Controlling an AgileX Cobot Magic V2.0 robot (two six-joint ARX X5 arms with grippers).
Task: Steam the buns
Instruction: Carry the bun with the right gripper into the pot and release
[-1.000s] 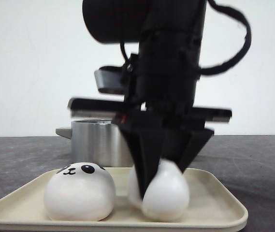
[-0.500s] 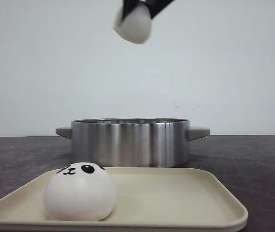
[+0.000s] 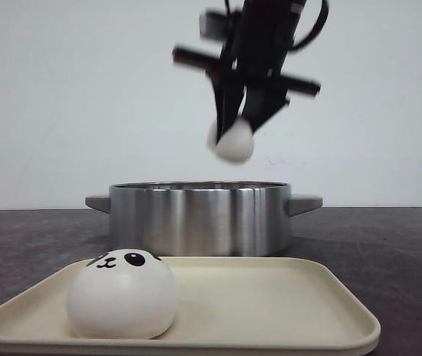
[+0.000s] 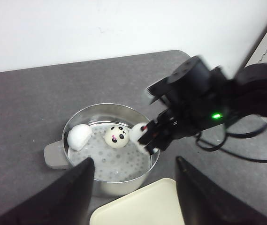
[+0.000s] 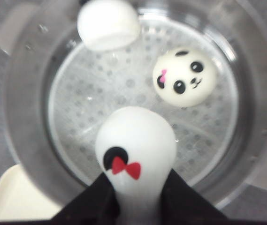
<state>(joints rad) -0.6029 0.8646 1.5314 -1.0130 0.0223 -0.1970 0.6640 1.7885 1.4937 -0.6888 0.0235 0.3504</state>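
We see open perforated floor in the pot [image 5: 124, 89] beneath the right tool [image 5: 138, 197]; two buns [image 5: 186, 77] crowd its far side.

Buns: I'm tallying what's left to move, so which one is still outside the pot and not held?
The panda-faced bun sitting alone on the cream tray.

White panda bun [image 5: 135, 140]: black spot, red bow. White bun [image 5: 185, 77] in silver perforated steamer pot [image 5: 25, 140]: black eyes, pink ear mark. Cream tray [image 3: 285, 311]. Black gripper [image 3: 242, 119].
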